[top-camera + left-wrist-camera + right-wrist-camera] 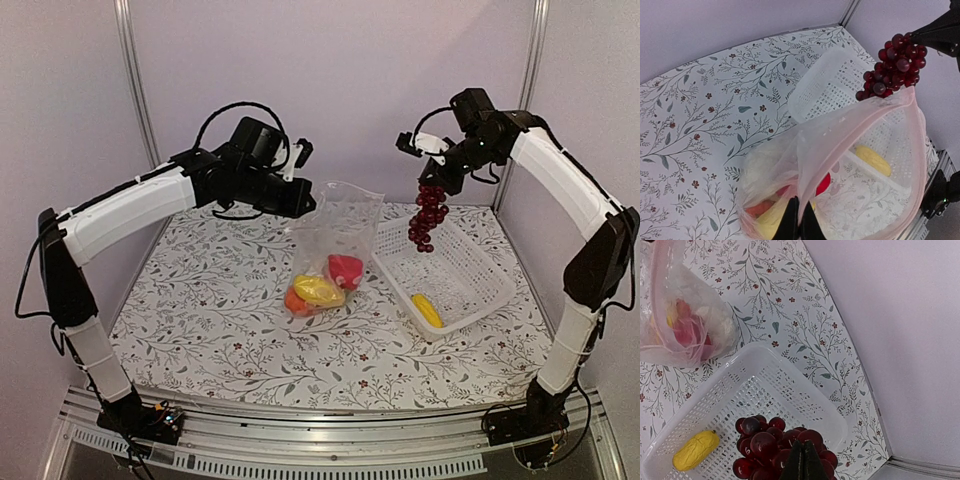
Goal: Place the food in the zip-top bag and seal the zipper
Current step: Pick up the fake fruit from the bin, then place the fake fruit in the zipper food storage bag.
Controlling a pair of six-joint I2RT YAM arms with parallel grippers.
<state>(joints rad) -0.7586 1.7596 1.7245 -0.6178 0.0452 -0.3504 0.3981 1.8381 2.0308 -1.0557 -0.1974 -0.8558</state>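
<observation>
At the near edge of the table [200,310], closest of all, the left arm base [135,412] and the right arm base [522,420], the table's width apart.

Further in and to the right, a white lattice basket [505,282], flat on the leaf-patterned table. Inside the basket at its near end, one yellow oblong piece [427,310], alone on the lattice floor.

Just beside the basket's left wall, a clear crinkly bag [335,225], standing upright with its bottom on the table and its mouth gaping upward. Left jaws clamped on the bag's upper rim, on the side away from the basket, holding the film up. In the left wrist view, black fingertips [790,225] pressed together with thin plastic between them. Pale pinkish zipper strip [923,150] looping round the wide mouth, unsealed.

Settled in the bag's bottom, level with the basket's near half: a red piece [345,270], a second yellow piece [318,290], an orange piece [297,302], and, through the film in the left wrist view, a whitish lump [760,162].

Above the basket's far left corner, a bunch of dark purple grapes [428,215], hanging in the air, clear of the basket floor and level with the bag's mouth. Right jaws closed tight on the top of the bunch, fingertips [796,464] together. From the left wrist view, grapes right at the mouth's rim on the basket side, outside the bag. Contact with the rim impossible to judge.
</observation>
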